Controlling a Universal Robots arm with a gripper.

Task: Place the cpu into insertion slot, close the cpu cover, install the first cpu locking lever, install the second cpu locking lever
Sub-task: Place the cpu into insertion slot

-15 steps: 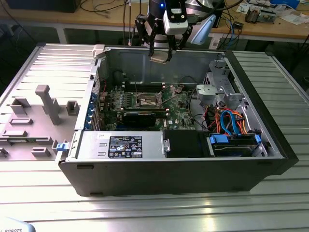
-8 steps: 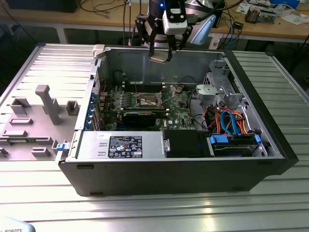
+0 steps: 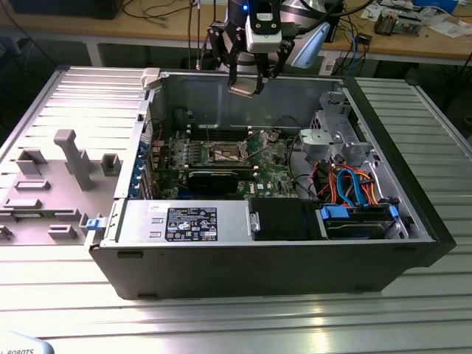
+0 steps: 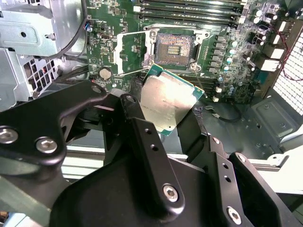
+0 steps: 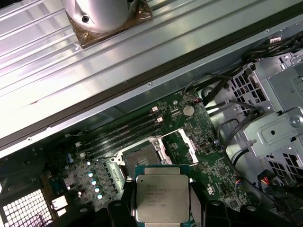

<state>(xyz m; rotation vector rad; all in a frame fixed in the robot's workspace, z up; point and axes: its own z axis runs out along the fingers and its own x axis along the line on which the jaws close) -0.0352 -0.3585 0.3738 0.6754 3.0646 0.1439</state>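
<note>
One cpu is clamped between the two black fingers of the single gripper, which press on opposite edges with the silvery-grey top face up. In the first wrist view the cpu sits level between the fingers. In the exterior view the gripper hangs in the air over the far wall of the open computer case, and the cpu is a pale tilted square at its tip, well apart from the board below.

There is one insertion slot, a square socket with a dark centre, bare and uncovered. It lies on the green board near the middle of the case floor. One cpu cover stands swung open just beside it, hinged at the socket's edge, and its window shows board behind; in the first wrist view the cover lies on the slot's far side from the memory slots. One round coin cell sits near the cover.

Further out in the exterior view, one long black card stands across the board, one labelled metal box fills the near corner, and blue and orange cables loop at the exterior view's right.

The case lies on its side on a ribbed metal table. A grey panel with moulded blocks lies at the exterior view's left. Behind runs a wooden bench strewn with cables.
</note>
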